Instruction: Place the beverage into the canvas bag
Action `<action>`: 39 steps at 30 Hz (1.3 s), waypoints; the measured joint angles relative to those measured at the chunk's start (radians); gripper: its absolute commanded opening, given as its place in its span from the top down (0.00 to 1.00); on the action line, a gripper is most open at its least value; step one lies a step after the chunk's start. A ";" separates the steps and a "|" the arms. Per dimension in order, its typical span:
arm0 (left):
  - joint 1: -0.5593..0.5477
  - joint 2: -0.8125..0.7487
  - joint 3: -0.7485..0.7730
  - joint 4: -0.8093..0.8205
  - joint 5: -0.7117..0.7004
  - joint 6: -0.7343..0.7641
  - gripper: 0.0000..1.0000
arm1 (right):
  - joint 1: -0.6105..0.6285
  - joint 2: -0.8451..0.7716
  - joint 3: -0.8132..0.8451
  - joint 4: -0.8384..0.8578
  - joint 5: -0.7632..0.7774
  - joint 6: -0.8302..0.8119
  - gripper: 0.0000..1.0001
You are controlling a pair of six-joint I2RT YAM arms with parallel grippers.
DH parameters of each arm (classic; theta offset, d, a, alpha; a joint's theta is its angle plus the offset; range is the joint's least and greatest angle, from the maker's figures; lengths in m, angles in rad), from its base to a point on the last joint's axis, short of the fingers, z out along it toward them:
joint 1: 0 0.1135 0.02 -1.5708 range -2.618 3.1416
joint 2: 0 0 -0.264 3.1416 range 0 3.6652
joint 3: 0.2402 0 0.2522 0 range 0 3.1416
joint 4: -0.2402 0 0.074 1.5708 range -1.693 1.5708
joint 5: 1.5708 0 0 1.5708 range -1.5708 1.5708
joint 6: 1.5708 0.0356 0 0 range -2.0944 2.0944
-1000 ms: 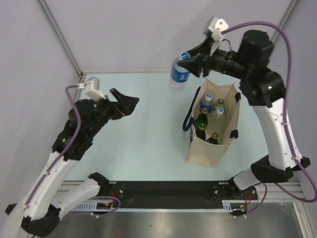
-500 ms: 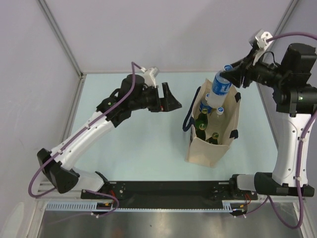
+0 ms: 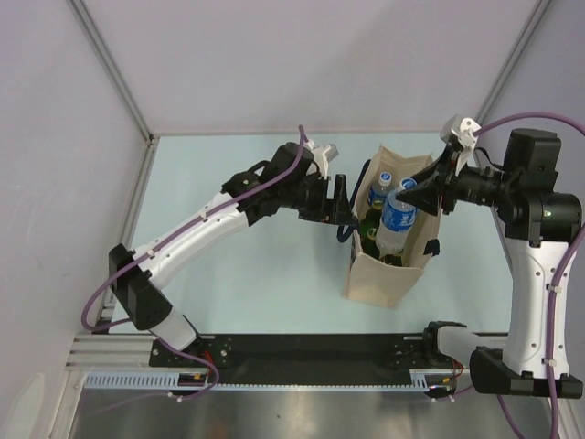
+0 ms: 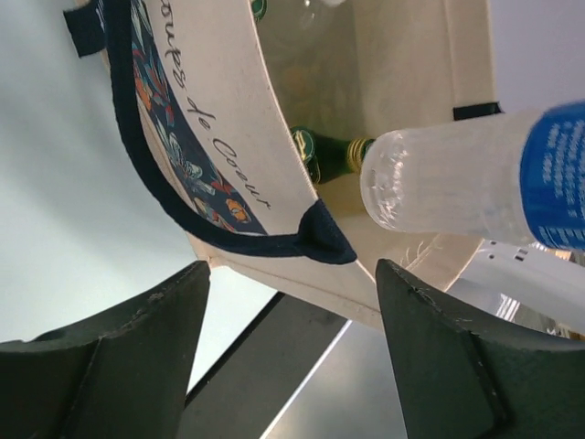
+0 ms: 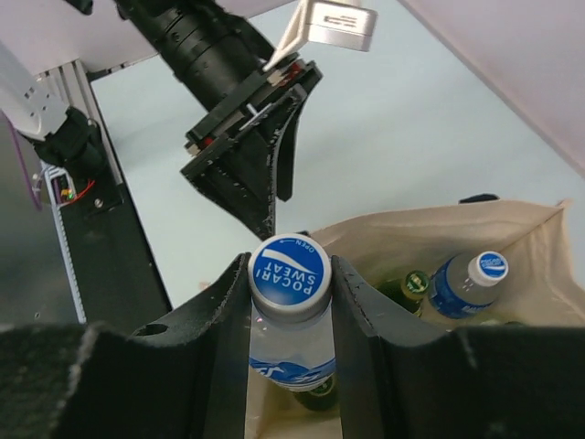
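Observation:
The beige canvas bag with navy handles stands upright right of centre. My right gripper is shut on the cap end of a clear Pocari Sweat bottle with a blue label, held tilted over the bag's mouth, its base down inside. The right wrist view shows the cap clamped between my fingers above the bag. My left gripper is open at the bag's left rim, by the navy handle. The left wrist view shows the bottle in the bag opening.
Inside the bag are several green glass bottles and blue-capped plastic bottles; one blue-capped bottle shows in the right wrist view. A black rail runs along the table's near edge. Grey walls stand behind and beside.
My right gripper has carried the bottle from the far left of the bag over its mouth and lowered it in. My left arm has swung right to the bag's left rim.

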 measured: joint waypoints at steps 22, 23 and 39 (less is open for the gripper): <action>-0.031 0.043 0.049 -0.050 0.114 0.045 0.19 | 0.181 -0.119 -0.195 -0.189 0.014 -0.335 1.00; -0.038 0.043 0.049 -0.050 0.116 0.045 0.19 | 0.183 -0.119 -0.202 -0.188 0.020 -0.338 1.00; -0.078 0.112 0.072 -0.089 0.162 0.074 0.77 | 0.136 -0.026 -0.281 -0.061 0.072 -0.188 1.00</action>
